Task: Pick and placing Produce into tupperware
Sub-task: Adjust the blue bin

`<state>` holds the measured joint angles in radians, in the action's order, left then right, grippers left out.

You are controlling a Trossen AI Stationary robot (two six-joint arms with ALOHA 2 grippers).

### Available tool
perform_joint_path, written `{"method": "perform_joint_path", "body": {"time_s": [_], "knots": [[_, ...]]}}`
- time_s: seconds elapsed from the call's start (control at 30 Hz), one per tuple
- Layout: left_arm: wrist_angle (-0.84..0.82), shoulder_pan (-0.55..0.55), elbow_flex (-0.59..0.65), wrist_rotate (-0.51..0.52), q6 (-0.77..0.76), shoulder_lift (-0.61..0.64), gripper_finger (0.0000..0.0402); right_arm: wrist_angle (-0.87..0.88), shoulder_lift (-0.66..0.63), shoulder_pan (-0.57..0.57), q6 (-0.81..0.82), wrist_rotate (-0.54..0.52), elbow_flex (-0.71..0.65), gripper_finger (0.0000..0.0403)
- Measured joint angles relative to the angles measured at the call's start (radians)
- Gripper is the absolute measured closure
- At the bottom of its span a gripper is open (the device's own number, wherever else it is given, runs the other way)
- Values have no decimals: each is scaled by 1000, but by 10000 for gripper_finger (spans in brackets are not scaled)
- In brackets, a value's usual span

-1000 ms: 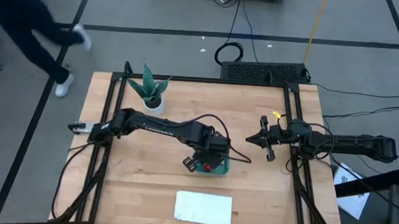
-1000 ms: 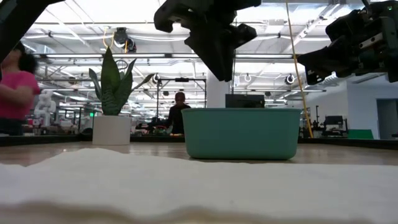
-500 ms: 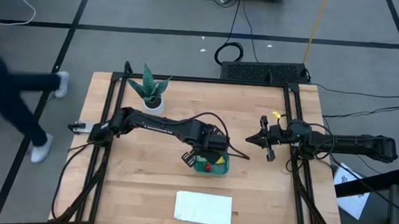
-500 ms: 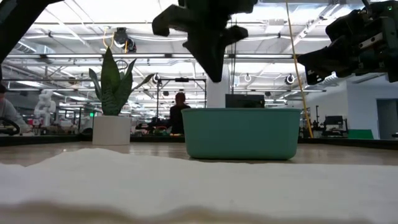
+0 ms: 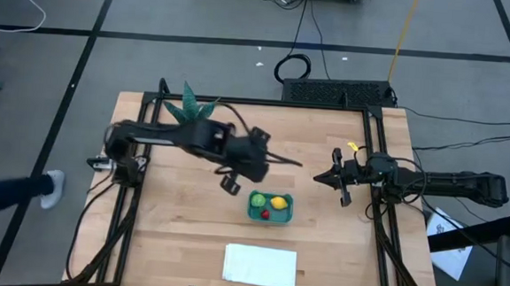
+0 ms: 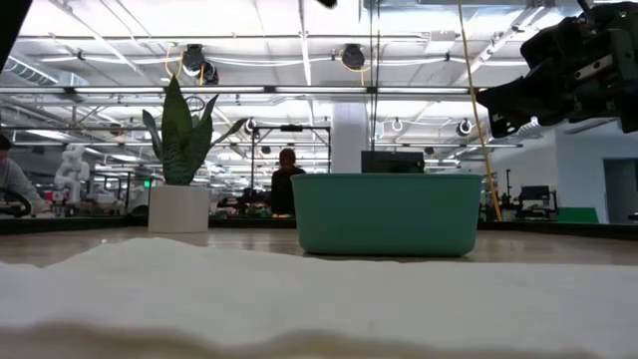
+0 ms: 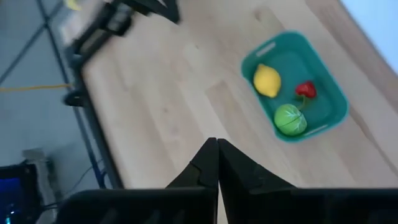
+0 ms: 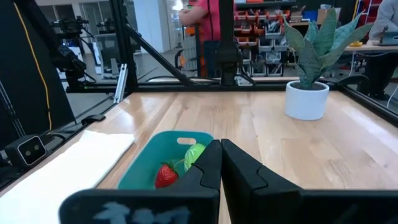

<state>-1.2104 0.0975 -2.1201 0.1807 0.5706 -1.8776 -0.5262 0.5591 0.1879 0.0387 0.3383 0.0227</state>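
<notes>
The teal tub (image 5: 270, 207) sits on the table, and all three pieces lie inside it: the light green round one (image 5: 258, 199), the yellow lemon (image 5: 279, 201) and the small dark red one (image 5: 266, 214). The left wrist view looks down on the tub (image 7: 325, 93), with the lemon (image 7: 267, 81), red piece (image 7: 305, 90) and green piece (image 7: 290, 119) in it. My left gripper (image 5: 229, 184) hangs shut and empty above the table, up and left of the tub. My right gripper (image 5: 322, 177) hovers shut and empty to the right of the tub (image 8: 140, 168).
A spiky plant in a white pot (image 5: 193, 117) stands near the far left corner. A flat white sheet (image 5: 260, 265) lies near the near edge, below the tub. A person's leg (image 5: 3, 194) shows on the floor left of the table. People stand in the room beyond.
My left arm has risen from over the tub and drawn back toward the table's far left, leaving the low view. The tub, partly covered by the arm before, now shows all three pieces. The person beside the table has walked on. My right arm has kept still.
</notes>
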Motion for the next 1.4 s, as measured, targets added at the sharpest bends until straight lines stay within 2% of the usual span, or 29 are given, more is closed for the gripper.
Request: {"method": "perform_joint_path", "body": {"time_s": [0.27, 0.5, 0.6, 0.67, 0.8, 0.9, 1.07, 1.27, 1.4], "knots": [[-20, 0, 4, 50, -62, 156, 401, -19, 5, 0, 2, 0, 0, 403], [25, -3, 136, 82, -95, 286, 401, -23, 9, 0, 2, 0, 0, 403], [113, -8, 277, 71, -109, 373, 401, -22, 9, 0, 2, 0, 0, 403], [204, -16, 391, 28, -114, 441, 401, -23, 9, 0, 2, 0, 0, 403], [443, -38, 641, -66, -161, 583, 401, -23, 12, 0, 2, 0, 0, 403], [631, -49, 823, -92, -212, 688, 401, -23, 13, 0, 2, 0, 0, 403], [832, -53, 1091, -135, -242, 837, 401, -23, 14, 0, 2, -3, 0, 403], [1125, -62, 1366, -130, -313, 980, 401, -23, 15, 0, 2, -35, 0, 403], [1326, -91, 1507, -128, -391, 1029, 401, -23, 16, 0, 0, -37, 0, 403]]}}
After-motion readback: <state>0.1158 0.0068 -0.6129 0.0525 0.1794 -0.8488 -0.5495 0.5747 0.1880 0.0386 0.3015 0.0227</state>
